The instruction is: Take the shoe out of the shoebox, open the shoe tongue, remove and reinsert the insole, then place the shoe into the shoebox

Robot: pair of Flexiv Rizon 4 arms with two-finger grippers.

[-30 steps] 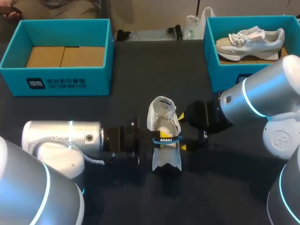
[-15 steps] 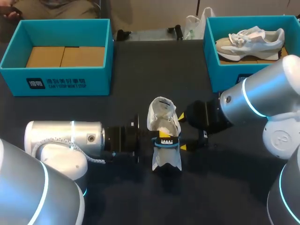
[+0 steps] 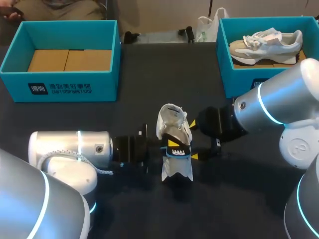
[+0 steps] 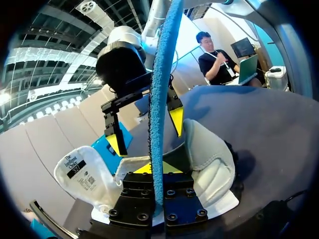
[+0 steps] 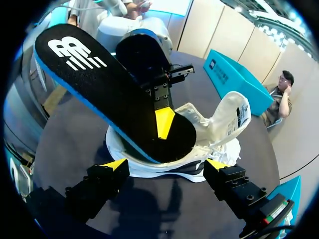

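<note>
The insole (image 5: pixel 99 84) is clamped edgewise by the left gripper (image 4: pixel 155 172), one end at the opening of the shoe (image 3: pixel 175 172). The right gripper (image 5: pixel 167 167) is spread open beside the shoe. The insole is best guided along the shoe's length.

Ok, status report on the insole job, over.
Left fingers shut on insole, one end tucked in shoe. Right fingers open, beside the shoe. Nothing in the way.
</note>
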